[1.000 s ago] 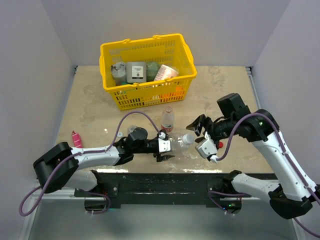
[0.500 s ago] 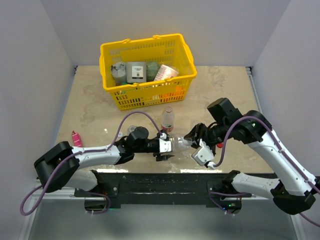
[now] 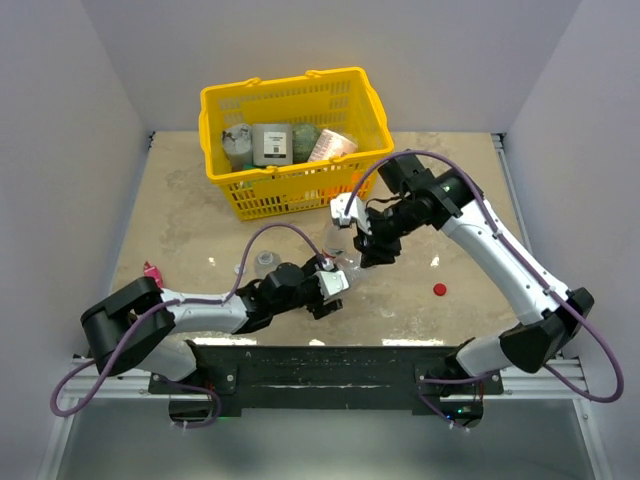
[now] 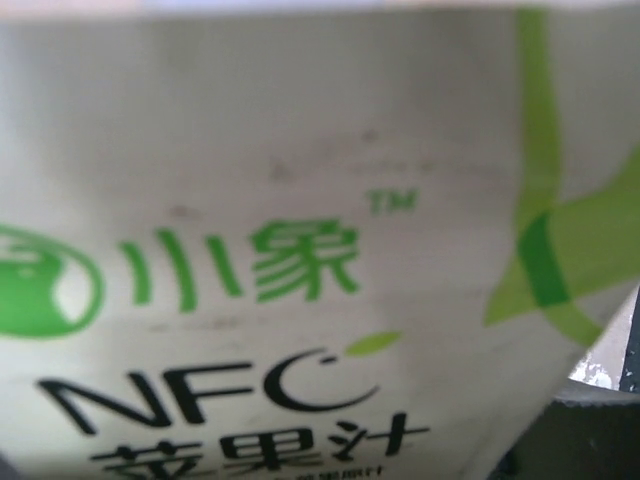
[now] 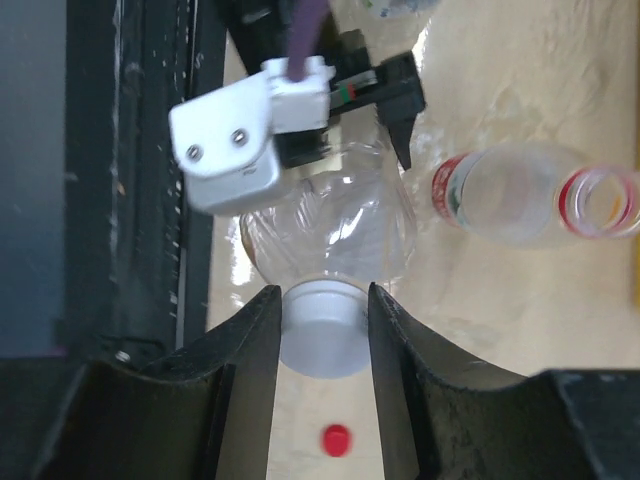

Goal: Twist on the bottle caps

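My right claw (image 5: 322,300) grips the white cap (image 5: 322,342) on the large bottle (image 5: 330,235) my left claw (image 3: 338,281) clamps; next I twist it tight.

Setting: robot test cell.
Enclosure: plain grey panels (image 3: 60,120) are boxing in a marbled tabletop (image 3: 180,210).
Mounting: a black rail (image 3: 320,365) is carrying the left arm (image 3: 200,303) and right arm (image 3: 500,255).

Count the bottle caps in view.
2. A white cap sits on the clear bottle, pinched by the right gripper; a red cap lies on the table. Another may be hidden.
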Robot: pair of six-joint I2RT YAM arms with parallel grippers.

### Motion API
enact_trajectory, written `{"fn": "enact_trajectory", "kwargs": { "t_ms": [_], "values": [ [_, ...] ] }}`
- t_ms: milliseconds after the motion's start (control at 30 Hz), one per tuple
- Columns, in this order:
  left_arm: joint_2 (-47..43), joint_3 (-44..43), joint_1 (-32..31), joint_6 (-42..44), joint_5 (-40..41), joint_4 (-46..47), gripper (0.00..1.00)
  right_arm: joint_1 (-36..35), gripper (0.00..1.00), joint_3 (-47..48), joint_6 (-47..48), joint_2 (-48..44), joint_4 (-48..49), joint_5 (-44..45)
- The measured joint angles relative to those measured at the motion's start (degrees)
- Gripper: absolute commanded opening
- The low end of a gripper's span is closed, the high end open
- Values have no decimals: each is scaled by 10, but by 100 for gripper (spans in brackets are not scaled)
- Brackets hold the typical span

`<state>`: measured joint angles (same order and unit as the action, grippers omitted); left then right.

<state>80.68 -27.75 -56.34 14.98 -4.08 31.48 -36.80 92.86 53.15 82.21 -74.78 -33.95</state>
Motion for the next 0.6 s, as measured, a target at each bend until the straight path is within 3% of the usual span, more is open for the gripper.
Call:
{"fn": "enact_trajectory", "kwargs": {
  "t_ms": [233,367,500,600],
  "values": [
    [12,-18,-21,-76,62,-10,0,74,0,-23,-258,16,72,-20],
    [12,-29,-23,-110,62,-11,0,90,40,-2,-315,20,86,-31],
    [9,-38,-14,-143,59,22,0,110,48,143,-335,67,49,-49],
    [2,-36,-4,-149,35,31,0,121,58,224,-277,63,58,-64]
  ]
}}
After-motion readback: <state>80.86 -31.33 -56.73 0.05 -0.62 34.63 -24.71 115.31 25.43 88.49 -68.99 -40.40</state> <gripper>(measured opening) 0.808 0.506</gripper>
